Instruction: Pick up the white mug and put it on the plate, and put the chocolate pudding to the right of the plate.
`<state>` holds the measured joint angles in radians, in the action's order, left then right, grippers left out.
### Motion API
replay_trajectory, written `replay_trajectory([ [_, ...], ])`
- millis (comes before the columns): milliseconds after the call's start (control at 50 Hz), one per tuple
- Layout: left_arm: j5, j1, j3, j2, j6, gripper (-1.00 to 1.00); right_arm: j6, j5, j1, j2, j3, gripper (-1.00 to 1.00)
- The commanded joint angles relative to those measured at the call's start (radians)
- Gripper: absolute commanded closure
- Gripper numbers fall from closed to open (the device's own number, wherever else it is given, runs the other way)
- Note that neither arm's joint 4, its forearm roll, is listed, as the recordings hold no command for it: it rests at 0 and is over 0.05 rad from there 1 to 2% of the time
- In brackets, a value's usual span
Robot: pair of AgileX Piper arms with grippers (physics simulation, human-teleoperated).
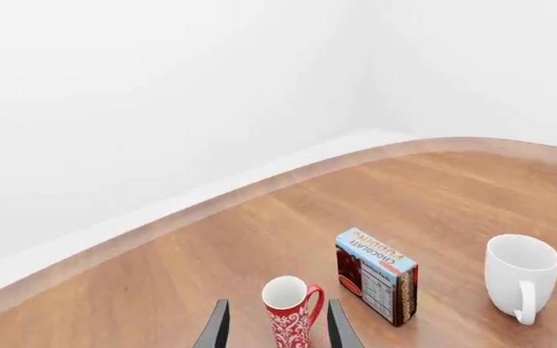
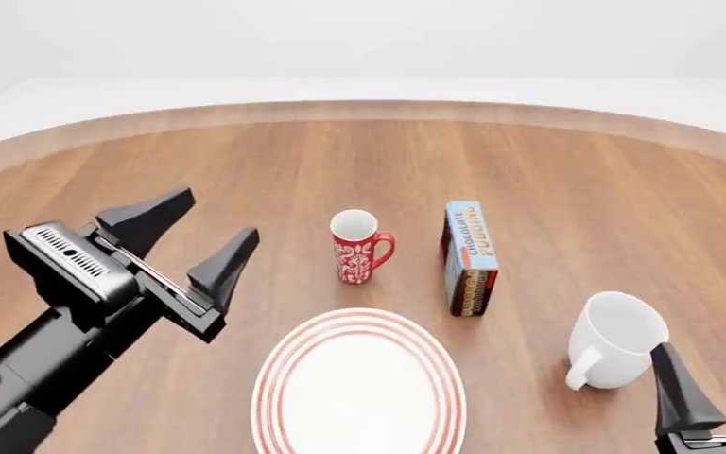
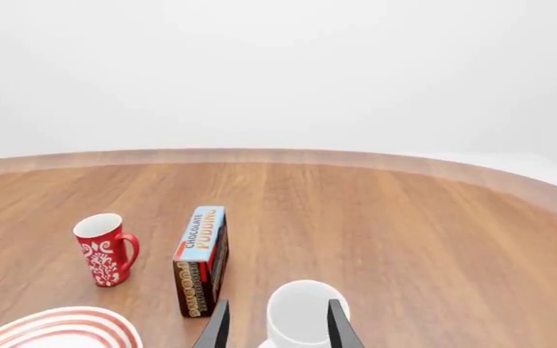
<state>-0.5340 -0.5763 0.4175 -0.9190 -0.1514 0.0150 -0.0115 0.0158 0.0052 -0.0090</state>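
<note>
Front view, stock at this moment:

- Arms: two. Left gripper (image 2: 199, 236), jaws wide apart, holding nothing, raised over the table's left part, well apart from every item. Right gripper (image 2: 717, 383), jaws apart, holding nothing, low at the near right edge, just beside the white mug (image 2: 615, 339).
- White mug: one. Upright on the table (image 2: 565, 180), right of the plate (image 2: 359, 390) and apart from it, handle toward the near left. In the right wrist view the mug (image 3: 298, 313) sits in line between the finger tips, not yet enclosed.
- Plate: one. Near centre, bare.
- Pudding (image 2: 469, 257): one box, standing on a long edge, between the red mug (image 2: 358, 246) and the white mug, behind the plate's right rim.
- Red mug: one, upright, behind the plate; not part of the task. The left wrist view shows it (image 1: 293, 310) in line with that gripper's fingers.

Step in hand, by judgement: approach to the white mug by the right arm; nothing grasped, neither placement done.

Next move calls for: advancing the right gripper until the fingers straddle the mug's wall or rim, closing, lifting clear, then carrying it left to the plate's centre. The pudding stands near that path and could be knocked.
</note>
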Motion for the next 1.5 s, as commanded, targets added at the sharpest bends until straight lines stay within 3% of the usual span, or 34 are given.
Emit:
replay_trajectory([
  [20, -0.032, -0.057, 0.050, -0.092, -0.006, -1.00, 0.002, -0.001, 0.001, 0.002, 0.001, -1.00],
  [580, -0.063, -0.170, 0.139, -0.255, -0.001, -1.00, 0.002, -0.009, 0.003, 0.009, 0.002, -1.00],
  [1500, -0.019, -0.324, 0.314, -0.502, -0.022, -1.00, 0.003, -0.016, 0.008, 0.015, 0.002, -1.00],
])
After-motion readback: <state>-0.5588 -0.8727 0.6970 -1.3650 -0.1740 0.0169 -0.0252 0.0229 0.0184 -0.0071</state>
